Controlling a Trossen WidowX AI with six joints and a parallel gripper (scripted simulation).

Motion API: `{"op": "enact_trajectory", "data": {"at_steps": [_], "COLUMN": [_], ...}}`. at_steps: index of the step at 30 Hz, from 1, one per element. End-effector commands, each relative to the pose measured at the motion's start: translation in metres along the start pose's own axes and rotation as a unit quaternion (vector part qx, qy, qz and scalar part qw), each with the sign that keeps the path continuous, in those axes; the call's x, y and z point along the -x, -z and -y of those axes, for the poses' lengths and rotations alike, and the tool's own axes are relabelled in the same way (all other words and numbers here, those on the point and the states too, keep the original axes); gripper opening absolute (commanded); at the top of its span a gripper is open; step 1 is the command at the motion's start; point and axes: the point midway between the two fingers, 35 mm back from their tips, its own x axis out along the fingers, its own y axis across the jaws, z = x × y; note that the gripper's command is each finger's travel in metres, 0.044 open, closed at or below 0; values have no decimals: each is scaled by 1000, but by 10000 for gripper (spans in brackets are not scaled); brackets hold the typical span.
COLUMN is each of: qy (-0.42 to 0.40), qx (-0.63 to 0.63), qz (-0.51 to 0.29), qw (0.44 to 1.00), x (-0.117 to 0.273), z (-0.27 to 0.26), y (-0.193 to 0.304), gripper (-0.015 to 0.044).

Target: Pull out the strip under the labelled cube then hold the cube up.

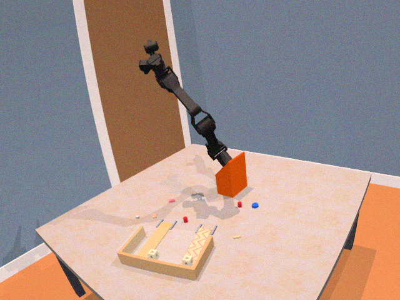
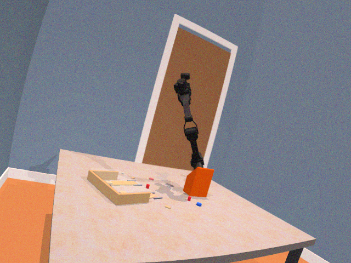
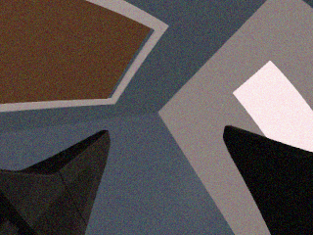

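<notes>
My gripper [image 3: 168,134] is open and empty, raised high above the table, well away from the strips. A plain yellow strip [image 1: 161,235] [image 2: 124,183] lies in the left part of a three-sided wooden frame [image 1: 156,264] [image 2: 132,198]. A pale cube [image 1: 152,253] with dark marks rests at its inner end. A strip with a tan zigzag [image 1: 198,244] lies along the right wall. Another pale marked cube [image 1: 187,259] rests at its inner end. The marks on both cubes are too small to read, so I cannot tell which is the labelled one.
Grey bars [image 1: 159,223] [image 1: 214,229] flank the strips' outer ends. Red cylinders [image 1: 185,219] [image 1: 239,204], a blue disc [image 1: 254,205] [image 2: 198,204] and small scraps [image 1: 237,237] lie nearby. An orange block [image 1: 232,177] [image 2: 198,182] stands at the arm's base.
</notes>
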Motion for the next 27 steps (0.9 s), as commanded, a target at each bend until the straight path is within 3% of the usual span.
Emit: {"op": "enact_trajectory", "data": {"at_steps": [1, 10, 15, 27], "qy": [-3, -128, -223, -401], "qx": [0, -97, -170, -351], "qz": [1, 11, 26, 68], "qw": [1000, 987, 960, 843], "x": [-1, -45, -48, -22], "z": [-2, -110, -184, -329], "y": [1, 30, 30, -37], "gripper": [400, 400, 400, 400]}}
